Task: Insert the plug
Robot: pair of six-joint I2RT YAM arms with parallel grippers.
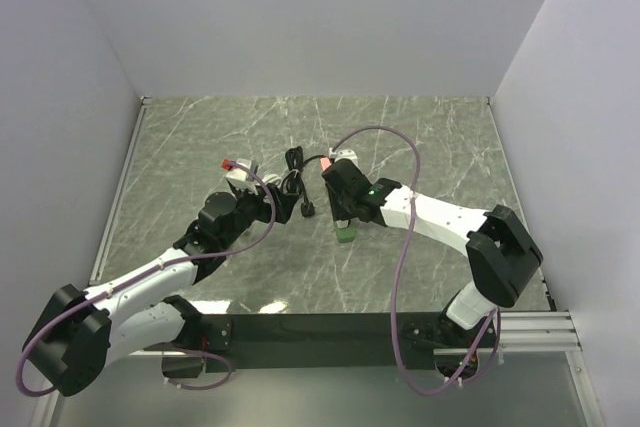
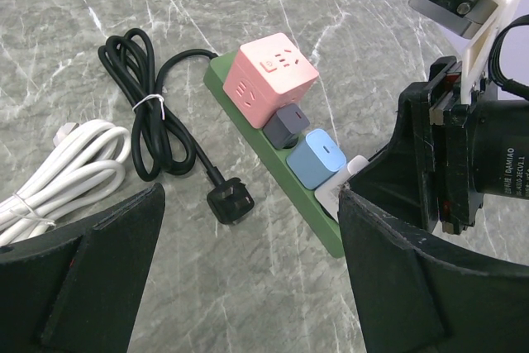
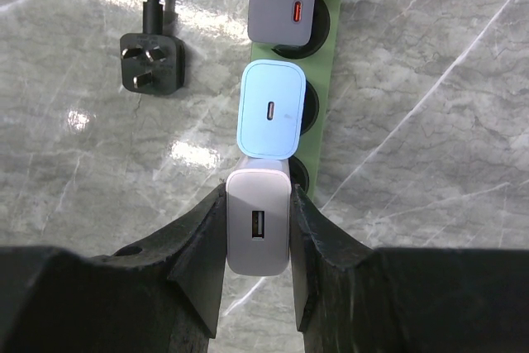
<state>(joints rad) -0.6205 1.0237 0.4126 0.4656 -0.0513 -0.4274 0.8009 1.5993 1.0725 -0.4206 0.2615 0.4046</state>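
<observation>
Now four plugs on green strip; right claw clamps white plug; left claw apart.

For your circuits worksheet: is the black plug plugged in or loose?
Loose: the black plug lies on the table with bare prongs showing.

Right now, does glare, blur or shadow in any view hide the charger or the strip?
Right wrist: glare patches on the marble table beside the green strip, but the white charger in the right claw is sharp. Left wrist: strip crisp, left claw fingers nearly black, detail lost. Top external: even light but for two glare patches at the table's front edge, the strip small and largely hidden under the arms.
</observation>
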